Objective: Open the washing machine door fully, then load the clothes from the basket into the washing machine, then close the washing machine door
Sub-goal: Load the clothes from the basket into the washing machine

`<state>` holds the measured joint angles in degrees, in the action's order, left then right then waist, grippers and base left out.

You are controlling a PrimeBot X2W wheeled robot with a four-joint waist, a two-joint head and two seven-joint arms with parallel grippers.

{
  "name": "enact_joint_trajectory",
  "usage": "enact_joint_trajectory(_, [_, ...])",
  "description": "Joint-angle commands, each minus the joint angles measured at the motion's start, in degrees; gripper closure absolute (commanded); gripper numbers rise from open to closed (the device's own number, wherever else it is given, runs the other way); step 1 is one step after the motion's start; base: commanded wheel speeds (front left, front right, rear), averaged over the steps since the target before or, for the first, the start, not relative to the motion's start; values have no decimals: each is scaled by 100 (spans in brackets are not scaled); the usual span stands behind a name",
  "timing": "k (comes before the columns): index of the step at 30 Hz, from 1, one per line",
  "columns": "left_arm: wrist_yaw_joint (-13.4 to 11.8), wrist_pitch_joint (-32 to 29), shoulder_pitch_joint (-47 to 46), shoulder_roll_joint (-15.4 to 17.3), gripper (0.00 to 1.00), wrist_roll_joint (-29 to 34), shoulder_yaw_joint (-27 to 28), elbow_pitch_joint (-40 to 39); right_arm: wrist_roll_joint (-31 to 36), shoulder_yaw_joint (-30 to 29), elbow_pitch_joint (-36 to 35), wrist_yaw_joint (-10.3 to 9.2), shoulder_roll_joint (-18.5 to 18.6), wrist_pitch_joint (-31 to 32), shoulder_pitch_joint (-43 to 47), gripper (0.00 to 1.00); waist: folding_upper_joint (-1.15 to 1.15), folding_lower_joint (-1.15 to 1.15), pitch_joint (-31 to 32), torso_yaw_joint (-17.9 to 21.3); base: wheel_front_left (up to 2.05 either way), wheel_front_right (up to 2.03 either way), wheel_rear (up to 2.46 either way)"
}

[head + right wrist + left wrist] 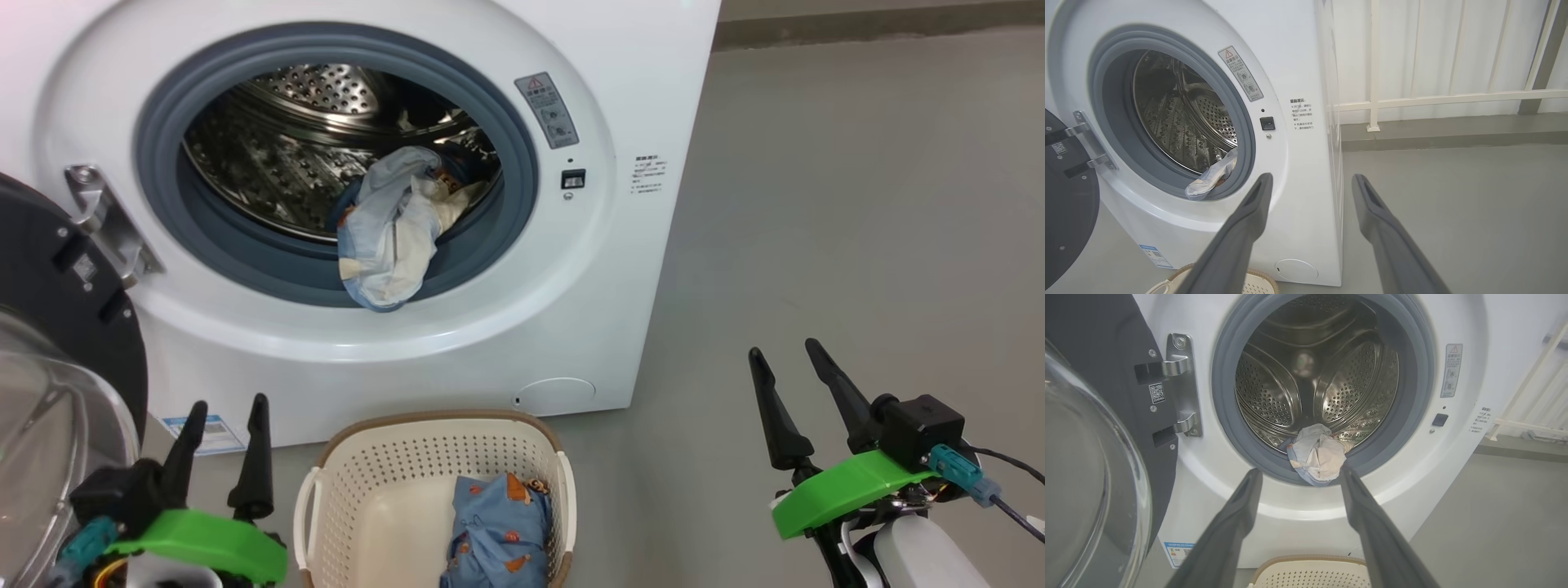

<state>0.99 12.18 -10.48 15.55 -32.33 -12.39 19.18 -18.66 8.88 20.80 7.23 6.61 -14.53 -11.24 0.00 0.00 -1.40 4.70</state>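
Mid-loading, door (pixel 77 318) open at nine o'clock, garment (pixel 392 233) draped over gasket (pixel 269 273). Left gripper (pixel 229 403), right gripper (pixel 784 349) released, empty. Next, likely: reaching forward with left gripper for garment on gasket.

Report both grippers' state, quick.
Left gripper: open, holding nothing.
Right gripper: open, holding nothing.

Basket (pixel 392 465) is cream, brown-rimmed; clothes (pixel 498 531) blue with orange prints.
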Motion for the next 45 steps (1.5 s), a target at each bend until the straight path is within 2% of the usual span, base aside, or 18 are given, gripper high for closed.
enact_joint_trajectory(1, [35,-67,-373,138,0,-33,156,-26,-14,92,-165,25,33,-47,-171,0,0,0,-105,100,0,0,0])
enact_joint_trajectory(5, [230,-336,-892,133,0,-135,44,280,71,67,-256,25,-56,-47,-205,0,0,0,-371,255,0,0,0])
enact_joint_trajectory(19, [521,-872,-2872,283,0,-171,-210,1816,359,-38,-631,25,-359,-47,-404,0,0,0,-1482,740,0,0,0])
enact_joint_trajectory(34, [624,-1335,-4822,518,0,-77,-557,3311,-134,239,-1061,25,-372,-47,-509,0,0,0,-2478,1226,0,0,0])
enact_joint_trajectory(45, [637,-1873,-5762,625,0,80,-881,4108,-249,323,-1182,25,-373,-47,-533,0,0,0,-2728,1457,0,0,0])
